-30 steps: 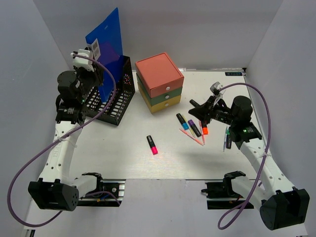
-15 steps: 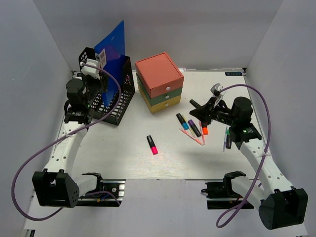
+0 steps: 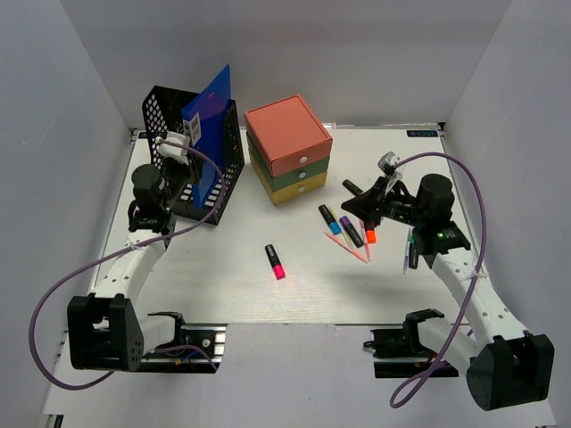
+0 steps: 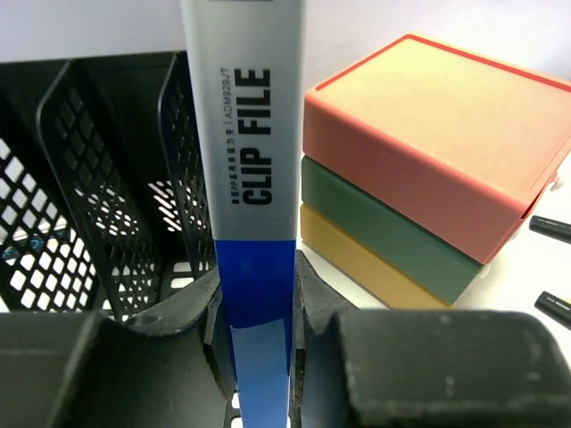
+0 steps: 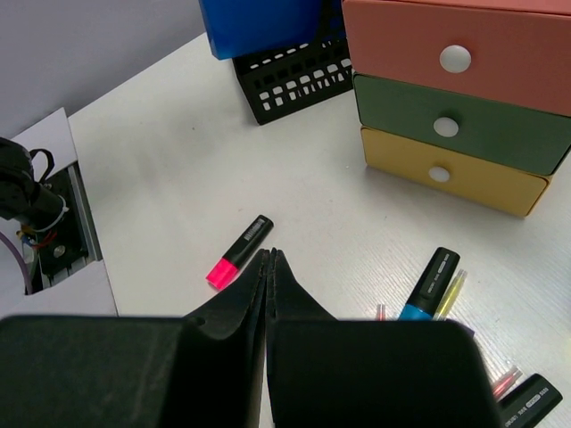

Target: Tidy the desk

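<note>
My left end effector (image 4: 257, 308) clamps a blue clip file (image 4: 254, 134) at the black rack (image 3: 159, 111).
The rack sits at the white surface's (image 3: 214, 285) far-left corner; my right end effector (image 5: 269, 263) hangs pinched together near the right edge.

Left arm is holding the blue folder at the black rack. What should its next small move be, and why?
Probably ease the folder straight down into the rack. The left gripper is clamped on its spine, and the folder stands upright and rises well above the rack's rim. So it does not look fully seated, and letting go now might tip it.
</note>
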Controlling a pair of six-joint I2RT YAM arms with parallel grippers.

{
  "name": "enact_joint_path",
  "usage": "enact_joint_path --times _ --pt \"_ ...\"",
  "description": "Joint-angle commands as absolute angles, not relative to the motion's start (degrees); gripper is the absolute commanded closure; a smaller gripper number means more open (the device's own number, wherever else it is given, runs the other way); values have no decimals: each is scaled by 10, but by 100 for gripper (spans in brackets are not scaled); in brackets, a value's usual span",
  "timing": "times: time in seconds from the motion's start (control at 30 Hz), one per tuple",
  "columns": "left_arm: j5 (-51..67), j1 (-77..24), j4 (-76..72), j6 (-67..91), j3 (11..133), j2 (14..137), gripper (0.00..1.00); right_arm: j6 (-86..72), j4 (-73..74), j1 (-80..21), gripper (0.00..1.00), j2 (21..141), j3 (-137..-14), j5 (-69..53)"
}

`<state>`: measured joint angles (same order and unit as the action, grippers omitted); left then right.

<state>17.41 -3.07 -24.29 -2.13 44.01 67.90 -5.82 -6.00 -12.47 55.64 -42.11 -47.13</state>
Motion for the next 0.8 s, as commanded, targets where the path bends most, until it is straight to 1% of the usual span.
enact_joint_path --times 0.0,0.27,0.43,0.77 --pt "189 -24 -322 -7 427 683 100 -52 -88 -120 100 558 -414 -493" --pt "161 -18 -408 -7 370 666 100 -53 -95 -117 100 562 -410 -504" --pt "171 -7 -438 -7 360 673 100 -54 -97 -119 100 562 -407 -505" --pt "190 5 -511 45 338 702 100 -54 -103 -115 100 565 -402 -510"
